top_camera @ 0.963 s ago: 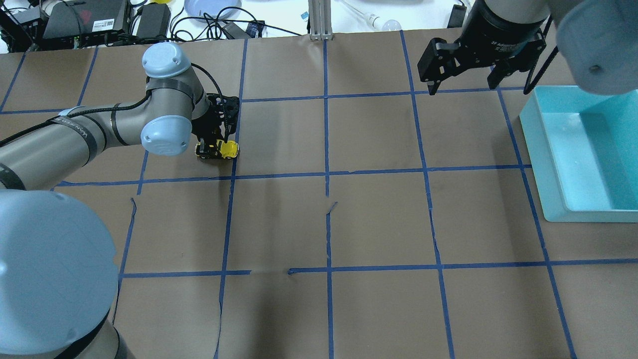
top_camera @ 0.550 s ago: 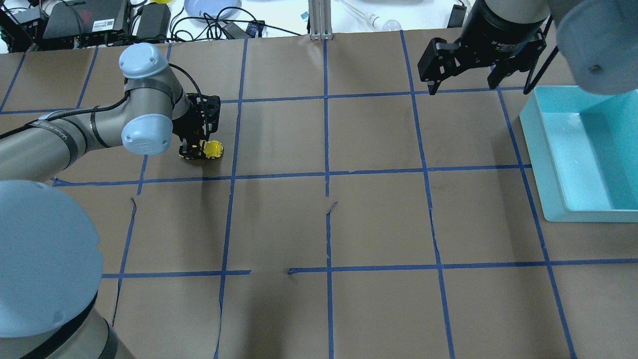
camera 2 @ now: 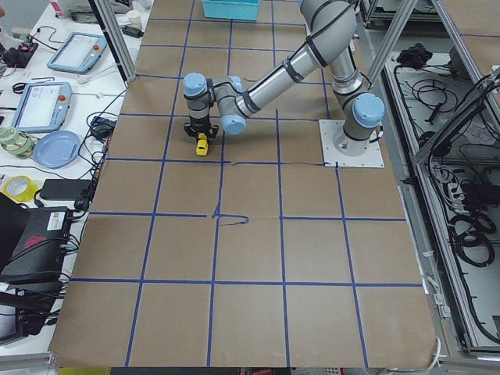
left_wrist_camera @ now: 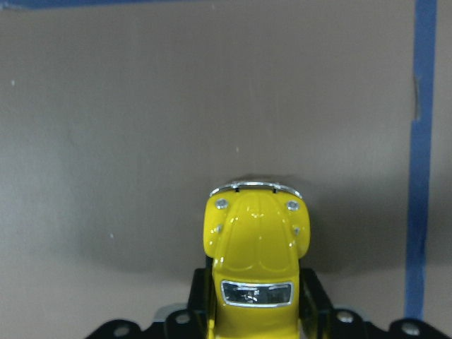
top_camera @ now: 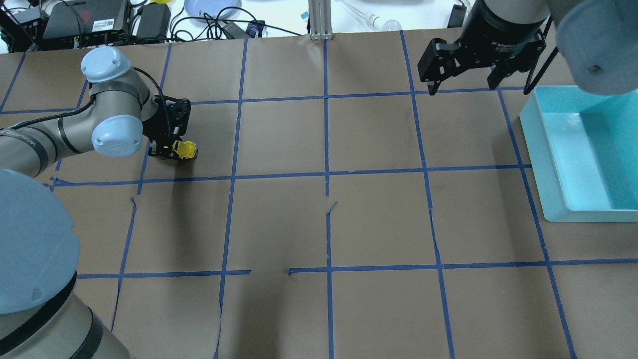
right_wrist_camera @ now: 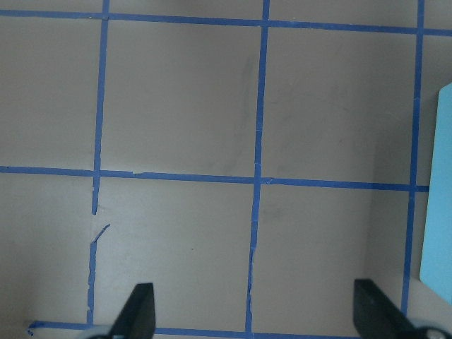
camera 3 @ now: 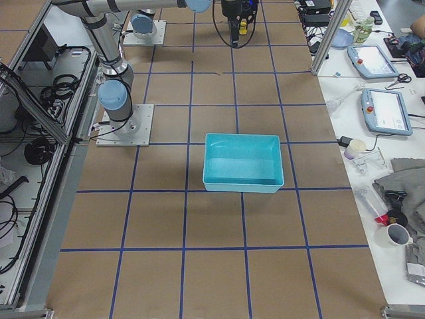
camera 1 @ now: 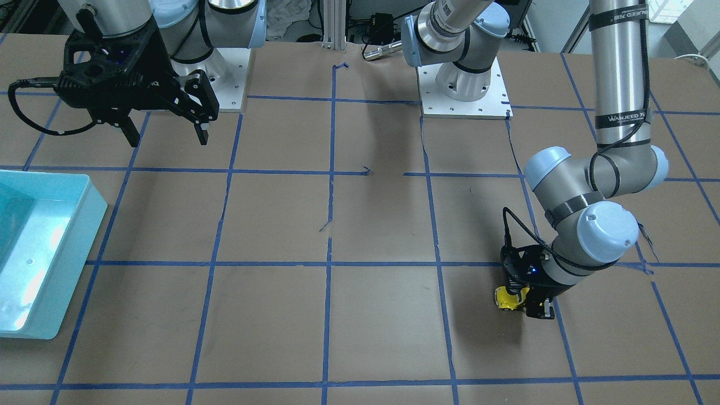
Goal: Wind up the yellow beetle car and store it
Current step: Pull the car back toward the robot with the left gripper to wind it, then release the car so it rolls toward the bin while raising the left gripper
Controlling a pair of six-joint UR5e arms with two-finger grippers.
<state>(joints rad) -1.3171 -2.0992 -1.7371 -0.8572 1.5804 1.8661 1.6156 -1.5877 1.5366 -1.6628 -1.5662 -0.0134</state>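
Observation:
The yellow beetle car (top_camera: 186,149) is a tiny rounded toy held low over the brown table on its left side. My left gripper (top_camera: 172,149) is shut on its rear half. In the left wrist view the car's (left_wrist_camera: 258,247) hood and silver bumper stick out forward between the jaws. It also shows in the front-facing view (camera 1: 504,297) under my left gripper (camera 1: 526,305). I cannot tell whether its wheels touch the table. My right gripper (top_camera: 462,89) is open and empty, held high at the far right, next to the teal bin (top_camera: 546,164).
The teal bin (camera 1: 84,225) stands open at the table's right edge; what shows of its inside is empty. Blue tape lines (top_camera: 326,174) form a grid on the brown paper. Cables and devices (top_camera: 84,22) lie beyond the far edge.
My left arm has moved toward the table's left end, carrying the yellow car along low over the surface. The right arm has not moved.

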